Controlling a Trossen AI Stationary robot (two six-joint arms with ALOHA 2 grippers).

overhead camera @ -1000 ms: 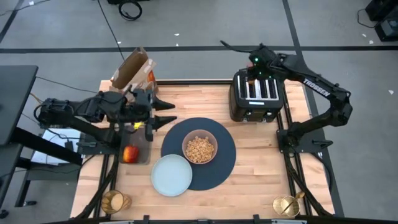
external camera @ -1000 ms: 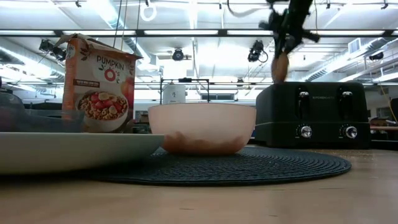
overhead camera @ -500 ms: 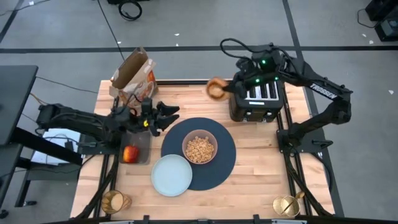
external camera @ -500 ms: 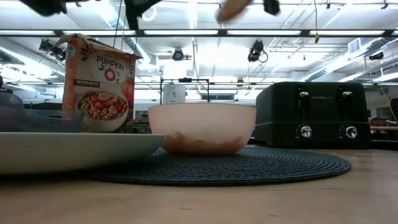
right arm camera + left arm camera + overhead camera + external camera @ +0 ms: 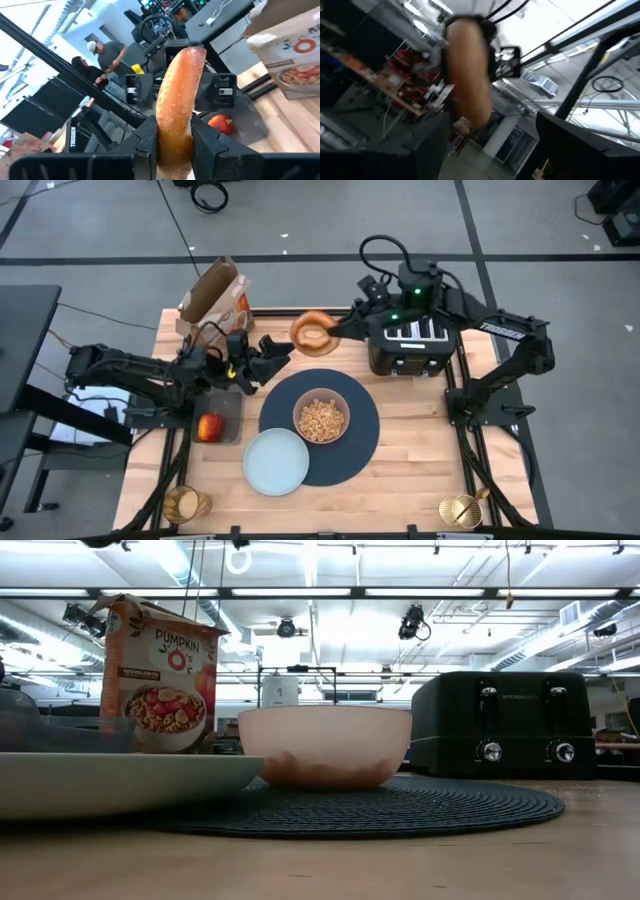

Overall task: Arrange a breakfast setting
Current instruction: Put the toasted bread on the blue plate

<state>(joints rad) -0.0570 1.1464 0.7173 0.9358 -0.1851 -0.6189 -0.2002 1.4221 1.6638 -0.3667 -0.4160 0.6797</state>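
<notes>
- We see the pale wooden table (image 5: 400,470) from above; its far left corner holds a brown cereal box (image 5: 212,292), and its far right holds the black four-slot toaster (image 5: 412,340).
- Between box and toaster, a strip of bare wood runs along the far edge; here the two arms meet in the air.
- The large round navy placemat (image 5: 362,442) lies mid-table, carrying the translucent pink bowl (image 5: 320,418) with cereal in it.
- The pale blue-grey plate (image 5: 276,461) overlaps the mat's near left rim.
- The red apple (image 5: 209,427) sits in a grey tray (image 5: 226,404) at the left edge.
- An amber glass cup (image 5: 184,504) stands at the near left corner; a gold-coloured object (image 5: 461,510) at the near right corner is too small for us to name.
- Bare wood lies open right of the mat, down to the near edge.
- The right gripper (image 5: 335,335) reaches left from above the toaster, its arm stretched level, clamped on the golden-brown bagel (image 5: 313,334), which hangs over the far strip.
- In the right wrist view we see the bagel edge-on between the two dark fingers (image 5: 148,140).
- The left gripper (image 5: 270,352) extends from the left edge toward the bagel, jaws spread and empty, just beside it.
</notes>
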